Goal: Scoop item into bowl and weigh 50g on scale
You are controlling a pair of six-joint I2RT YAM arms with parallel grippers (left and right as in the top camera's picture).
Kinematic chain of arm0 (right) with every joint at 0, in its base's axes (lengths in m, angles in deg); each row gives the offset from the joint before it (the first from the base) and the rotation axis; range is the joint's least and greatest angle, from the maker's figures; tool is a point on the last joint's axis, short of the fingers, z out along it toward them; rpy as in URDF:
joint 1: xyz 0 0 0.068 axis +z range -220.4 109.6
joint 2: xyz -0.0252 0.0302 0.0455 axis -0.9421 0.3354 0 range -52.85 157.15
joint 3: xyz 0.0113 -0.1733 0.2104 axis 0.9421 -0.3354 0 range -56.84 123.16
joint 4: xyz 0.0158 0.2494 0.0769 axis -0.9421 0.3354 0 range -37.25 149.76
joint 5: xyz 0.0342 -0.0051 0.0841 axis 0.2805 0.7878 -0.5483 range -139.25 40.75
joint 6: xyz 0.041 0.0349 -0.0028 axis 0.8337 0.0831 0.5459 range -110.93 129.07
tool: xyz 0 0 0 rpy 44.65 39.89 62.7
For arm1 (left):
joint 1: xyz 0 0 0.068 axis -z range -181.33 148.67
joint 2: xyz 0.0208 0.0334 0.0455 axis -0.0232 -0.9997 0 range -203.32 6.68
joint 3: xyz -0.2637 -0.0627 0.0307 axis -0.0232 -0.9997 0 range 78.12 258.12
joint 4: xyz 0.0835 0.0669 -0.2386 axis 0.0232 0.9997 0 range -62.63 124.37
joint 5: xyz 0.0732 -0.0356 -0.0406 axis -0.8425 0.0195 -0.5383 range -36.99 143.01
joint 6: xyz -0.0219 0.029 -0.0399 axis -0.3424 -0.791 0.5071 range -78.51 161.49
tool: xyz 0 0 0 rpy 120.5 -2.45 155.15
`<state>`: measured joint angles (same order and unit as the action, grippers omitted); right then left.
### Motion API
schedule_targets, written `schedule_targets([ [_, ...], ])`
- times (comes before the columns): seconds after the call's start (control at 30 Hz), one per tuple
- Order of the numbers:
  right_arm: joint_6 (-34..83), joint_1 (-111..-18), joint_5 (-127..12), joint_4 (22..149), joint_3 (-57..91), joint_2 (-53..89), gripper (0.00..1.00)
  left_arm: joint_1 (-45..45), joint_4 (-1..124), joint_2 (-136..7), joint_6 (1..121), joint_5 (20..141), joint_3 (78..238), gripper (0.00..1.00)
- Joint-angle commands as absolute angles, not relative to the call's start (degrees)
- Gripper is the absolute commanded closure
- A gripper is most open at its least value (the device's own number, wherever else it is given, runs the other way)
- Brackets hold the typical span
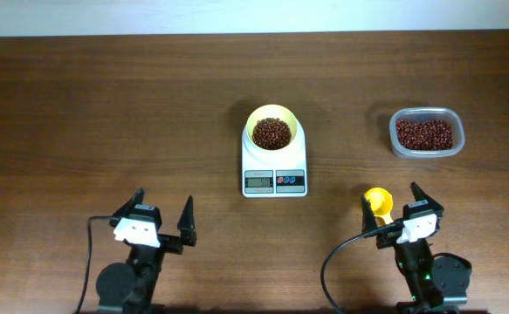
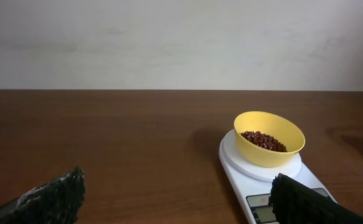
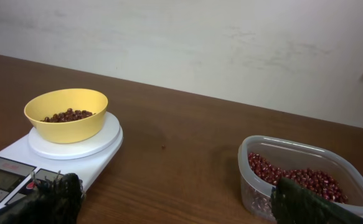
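The pale yellow bowl [image 1: 271,108] stands on the white scale [image 1: 274,181] at the table's centre and holds dark red-brown beans [image 1: 271,133]. More beans [image 1: 424,133] fill a clear tub [image 1: 427,111] at the right. My left gripper [image 1: 161,209] is open and empty at the front left. My right gripper [image 1: 394,206] is open at the front right, with a yellow scoop [image 1: 377,200] lying at its left finger. The left wrist view shows the bowl [image 2: 265,152] and scale [image 2: 237,165] ahead of the open jaws [image 2: 178,186]. The right wrist view shows the bowl [image 3: 69,124], the tub [image 3: 256,186] and the open jaws [image 3: 176,190].
The scale's display [image 1: 258,181] and its red and blue buttons [image 1: 291,181] face the front edge. Bare brown wood lies between scale and tub, and across the left half of the table [image 1: 106,113]. A pale wall stands behind the table.
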<state>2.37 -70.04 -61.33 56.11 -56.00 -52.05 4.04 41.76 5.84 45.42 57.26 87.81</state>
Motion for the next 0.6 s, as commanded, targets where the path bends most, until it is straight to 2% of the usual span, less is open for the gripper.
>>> schedule_targets([
  [0.0, 2.0, -69.7, -62.1, 56.2, -56.5, -52.6, 0.01, 4.3, 40.5, 6.4, 42.5, 56.3, 84.5, 0.01],
  [0.57, 2.0, -69.7, -62.1, 56.2, -56.5, -52.6, 0.01, 4.1, 39.6, 6.0, 41.7, 56.2, 81.9, 0.01],
])
